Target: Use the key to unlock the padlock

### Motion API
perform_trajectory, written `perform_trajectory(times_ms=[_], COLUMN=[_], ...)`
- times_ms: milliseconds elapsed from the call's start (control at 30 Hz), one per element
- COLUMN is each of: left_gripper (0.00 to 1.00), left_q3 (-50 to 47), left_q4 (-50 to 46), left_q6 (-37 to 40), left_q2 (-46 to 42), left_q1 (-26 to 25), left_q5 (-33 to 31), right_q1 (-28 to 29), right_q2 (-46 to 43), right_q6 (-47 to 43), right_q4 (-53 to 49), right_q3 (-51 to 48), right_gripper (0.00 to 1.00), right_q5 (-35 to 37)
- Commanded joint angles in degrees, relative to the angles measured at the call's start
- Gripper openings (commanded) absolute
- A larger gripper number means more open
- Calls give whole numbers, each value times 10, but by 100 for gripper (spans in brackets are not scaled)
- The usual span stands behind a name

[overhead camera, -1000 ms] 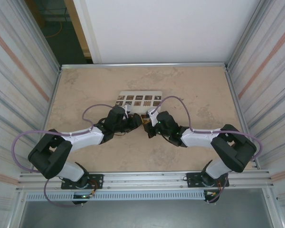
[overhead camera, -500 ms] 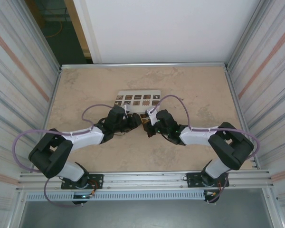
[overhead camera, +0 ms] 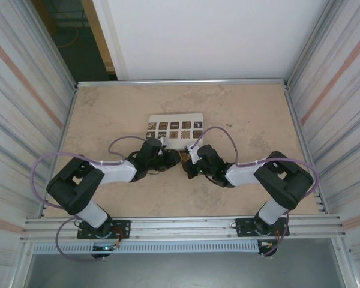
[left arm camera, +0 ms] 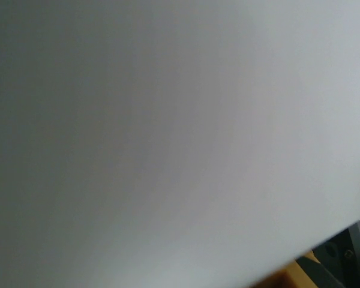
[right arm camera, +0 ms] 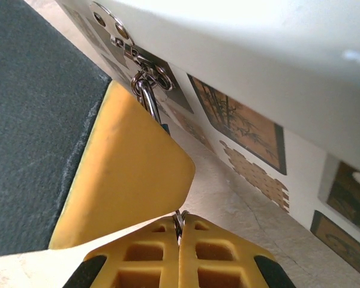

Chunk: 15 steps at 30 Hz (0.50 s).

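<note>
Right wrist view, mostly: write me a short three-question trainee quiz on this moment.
1. True or false: the padlock's pale metal shackle hangs through the metal hasp on the white box with brown square tiles.
2. Choose: the right gripper is A) wide open, B) shut on a slim metal sliver, C) clamped on the box.
3. Fill in: in the top view, the left gripper meets the right one beside the box's ___ edge.
Key: 1 true; 2 B; 3 near.
</note>
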Motion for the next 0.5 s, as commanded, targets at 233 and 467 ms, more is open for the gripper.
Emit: perform_trajectory(times_ms=[233, 467], left_gripper=[34, 50], left_q3=[-14, -34], left_q4=[36, 6], left_q6=[-16, -6], left_q2=[6, -40], left_q1=[-15, -14], left_q5=[53, 34], right_q1=[4, 4], right_q2=[19, 26], right_q6=[38, 56], right_q4=[63, 74], right_q3=[-17, -32], right_gripper=[0, 0], right_q5=[-15, -13])
